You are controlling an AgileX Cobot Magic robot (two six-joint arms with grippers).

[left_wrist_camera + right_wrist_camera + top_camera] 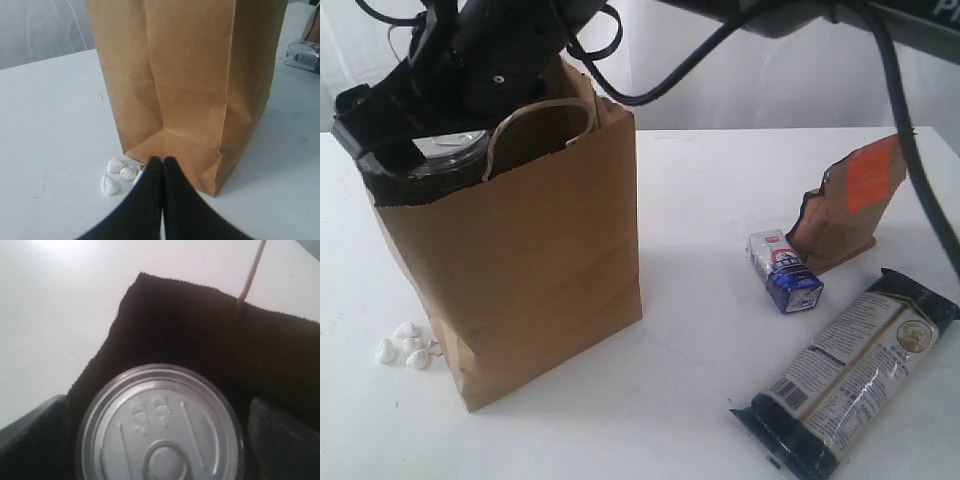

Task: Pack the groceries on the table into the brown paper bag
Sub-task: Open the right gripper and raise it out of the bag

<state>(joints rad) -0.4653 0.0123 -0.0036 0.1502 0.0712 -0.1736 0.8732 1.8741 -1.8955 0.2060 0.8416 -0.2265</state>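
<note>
Nearest, the long dark-blue packet [850,385] is lying on the table [700,180]; beyond, the small blue-white carton [785,272] is sitting beside the brown orange-labelled pouch [848,205]. Only the left wrist view is showing the left gripper [163,162], jaws together, at the base of the brown paper bag [190,75]. The right wrist view is revealing the silver pull-tab can [160,422] gripped between the jaws of the right gripper [159,436], over the bag's mouth.

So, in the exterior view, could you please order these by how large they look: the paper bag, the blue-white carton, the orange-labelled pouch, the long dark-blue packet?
1. brown paper bag
2. long dark-blue packet, though it lies nearest the camera
3. brown orange-labelled pouch
4. small blue-white carton
</note>
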